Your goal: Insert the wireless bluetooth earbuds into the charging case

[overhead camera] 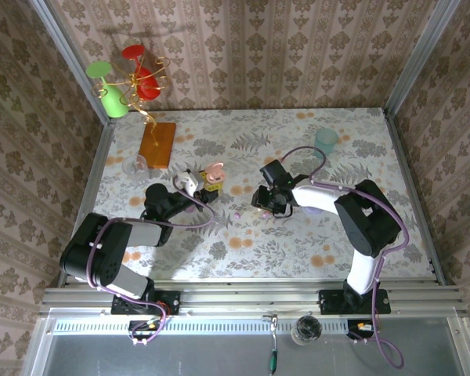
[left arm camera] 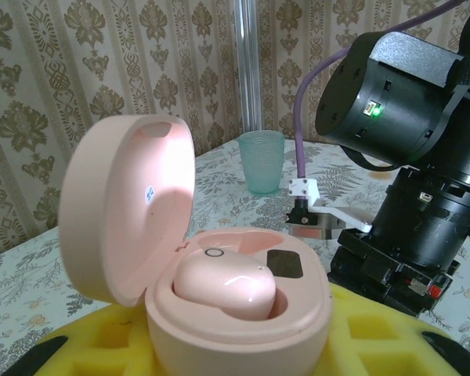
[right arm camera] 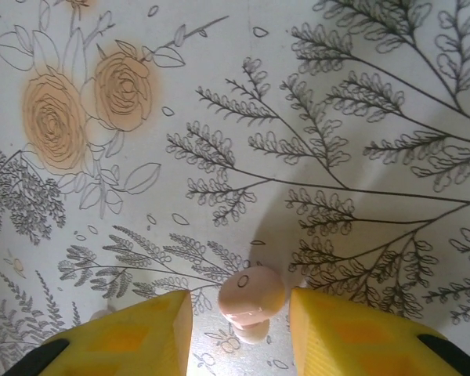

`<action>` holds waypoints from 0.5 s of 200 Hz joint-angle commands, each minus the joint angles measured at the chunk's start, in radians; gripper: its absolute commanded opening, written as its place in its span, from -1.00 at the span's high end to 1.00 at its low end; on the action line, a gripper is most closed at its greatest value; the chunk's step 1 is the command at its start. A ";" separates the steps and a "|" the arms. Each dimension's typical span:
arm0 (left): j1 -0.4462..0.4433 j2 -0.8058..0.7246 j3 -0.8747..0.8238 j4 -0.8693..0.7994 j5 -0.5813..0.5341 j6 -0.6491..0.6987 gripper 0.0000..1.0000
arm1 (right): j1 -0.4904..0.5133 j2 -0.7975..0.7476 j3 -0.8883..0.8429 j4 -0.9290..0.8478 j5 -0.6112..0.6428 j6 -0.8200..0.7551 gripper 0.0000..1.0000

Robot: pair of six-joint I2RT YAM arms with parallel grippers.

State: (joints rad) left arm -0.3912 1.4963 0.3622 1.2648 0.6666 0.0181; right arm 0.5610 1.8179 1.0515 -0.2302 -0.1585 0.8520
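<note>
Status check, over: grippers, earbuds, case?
Left gripper shut on open charging case, one pink earbud seated. Right gripper open, straddling second pink earbud on table. Nothing seen blocking.

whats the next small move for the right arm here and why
Probably lower the right gripper a little and close on the loose bud. It lies on the table between the open jaws, not yet gripped. The left gripper holds the case with its lid open and a seated bud inside.
</note>
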 commanded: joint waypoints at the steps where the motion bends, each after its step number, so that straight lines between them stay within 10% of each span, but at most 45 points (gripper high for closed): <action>1: 0.004 -0.024 -0.011 0.027 0.012 -0.018 0.36 | 0.000 0.027 0.041 0.008 -0.015 -0.001 0.23; 100: 0.038 -0.027 -0.030 0.027 0.008 -0.066 0.36 | 0.004 0.070 0.112 -0.036 -0.045 -0.114 0.28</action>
State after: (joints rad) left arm -0.3752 1.4868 0.3443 1.2652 0.6678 -0.0078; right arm 0.5610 1.8774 1.1290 -0.2390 -0.1745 0.8021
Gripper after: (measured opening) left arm 0.369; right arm 0.358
